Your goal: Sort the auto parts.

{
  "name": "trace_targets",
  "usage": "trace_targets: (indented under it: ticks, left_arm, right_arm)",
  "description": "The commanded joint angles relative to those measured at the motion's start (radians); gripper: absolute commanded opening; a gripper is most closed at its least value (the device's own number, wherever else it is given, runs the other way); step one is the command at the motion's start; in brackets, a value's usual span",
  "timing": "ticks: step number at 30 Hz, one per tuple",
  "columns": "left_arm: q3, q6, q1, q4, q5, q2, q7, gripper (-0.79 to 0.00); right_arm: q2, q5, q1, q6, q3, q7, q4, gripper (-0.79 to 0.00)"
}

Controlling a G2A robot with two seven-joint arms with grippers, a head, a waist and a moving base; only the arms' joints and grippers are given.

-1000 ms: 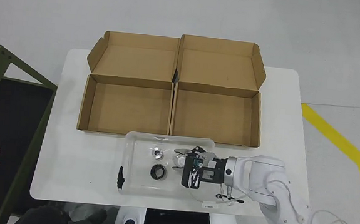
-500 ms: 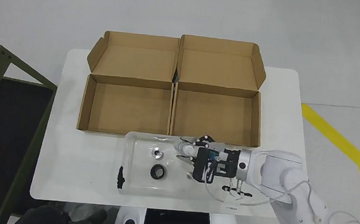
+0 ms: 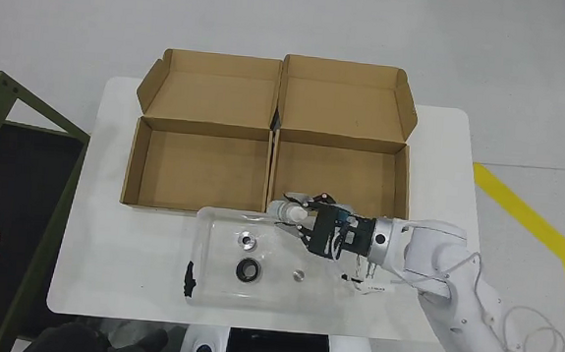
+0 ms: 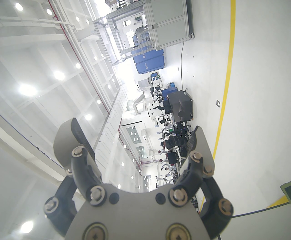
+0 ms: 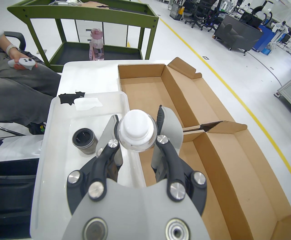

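White auto part (image 5: 137, 130), smooth and round, stepped like a small cap over a wider glossy base, pinched by its sides in the right gripper (image 5: 138, 116) at the centre of the wrist frame. From above, same part at frame centre, poised over the upper rim of the clear plastic bin (image 3: 207, 269), just beside the lower front wall of the right cardboard box (image 3: 336, 185). Gripped around its widest band, probably for a sure hold on a slippery curve. Held above the rim, seemingly for carrying across into a box.

Below and left of it, inside the bin: a silvery ring-shaped part (image 3: 246, 241), a black ring (image 3: 248, 269) and a tiny pale piece (image 3: 298, 274), too small to identify.

Two open boxes side by side in the upper half of the frame, matte brown with flaps raised, the left cardboard box (image 3: 199, 170) touching its neighbour. All on a white table (image 3: 99, 262).

Left gripper (image 4: 135, 127) with fingers spread wide, holding nothing, aimed out at the room.
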Motion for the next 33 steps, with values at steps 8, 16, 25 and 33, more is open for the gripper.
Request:
trace_targets:
  ticks: [8, 16, 25, 33]
  left_arm:
    - [0.0, 0.0, 0.0, 0.0, 0.0, 0.0, 0.0, 0.0]
    - [0.0, 0.0, 0.0, 0.0, 0.0, 0.0, 0.0, 0.0]
    - [0.0, 0.0, 0.0, 0.0, 0.0, 0.0, 0.0, 0.0]
    - [0.0, 0.0, 0.0, 0.0, 0.0, 0.0, 0.0, 0.0]
  right_arm:
    - [-0.01, 0.023, 0.088, 0.042, -0.028, -0.02, 0.14, -0.785]
    - [-0.022, 0.08, 0.169, 0.077, -0.055, -0.004, 0.267, -0.785]
    - [-0.042, 0.087, 0.266, 0.127, -0.118, 0.03, 0.393, -0.785]
    - [-0.06, 0.075, 0.321, 0.164, -0.166, 0.021, 0.485, -0.785]
